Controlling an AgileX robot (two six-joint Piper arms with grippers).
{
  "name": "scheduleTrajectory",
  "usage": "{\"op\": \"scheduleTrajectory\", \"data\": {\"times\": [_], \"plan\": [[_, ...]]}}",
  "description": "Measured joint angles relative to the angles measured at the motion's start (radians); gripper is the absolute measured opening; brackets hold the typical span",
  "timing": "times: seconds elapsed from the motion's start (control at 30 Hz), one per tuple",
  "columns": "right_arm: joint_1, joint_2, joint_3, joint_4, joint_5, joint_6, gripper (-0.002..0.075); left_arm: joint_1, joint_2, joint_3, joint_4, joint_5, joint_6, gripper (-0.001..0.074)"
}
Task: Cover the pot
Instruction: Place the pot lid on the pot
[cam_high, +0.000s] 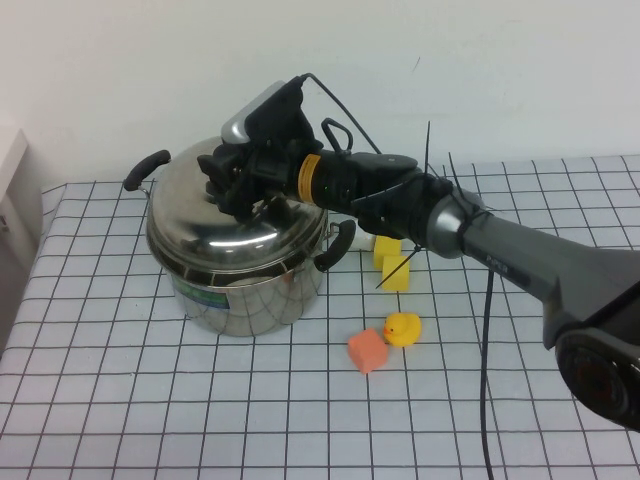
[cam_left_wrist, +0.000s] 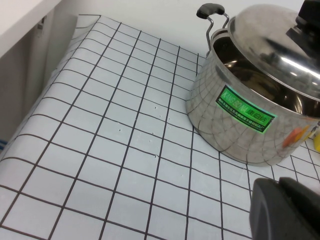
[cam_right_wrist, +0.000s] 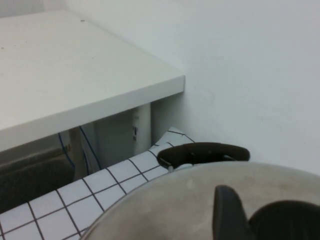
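one pot (cam_high: 240, 285) stands on the checked tabletop (cam_high: 200, 420), left of centre. its lid (cam_high: 225, 215) sits tilted, one edge raised off the rim, so letting go now could make it slide or clatter. the right end effector (cam_high: 235, 185) is closed on the lid's knob. the left end effector (cam_left_wrist: 285, 210) hangs beside the pot; i cannot tell its opening. small toys lie well clear.

Glossy steel pot (cam_high: 240, 290); matt black handles (cam_high: 146, 168)
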Motion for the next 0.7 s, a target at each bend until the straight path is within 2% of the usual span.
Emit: {"op": "scheduleTrajectory", "data": {"times": [0.37,0.7], "plan": [[0.012,0.02,-0.018,0.027,0.038,-0.036,0.0337,0.0,0.0,0.0,0.0,0.0,0.0,-0.0002],[0.012,0.076,-0.047,0.165,0.044,-0.124,0.0337,0.0,0.0,0.0,0.0,0.0,0.0,-0.0002]]}}
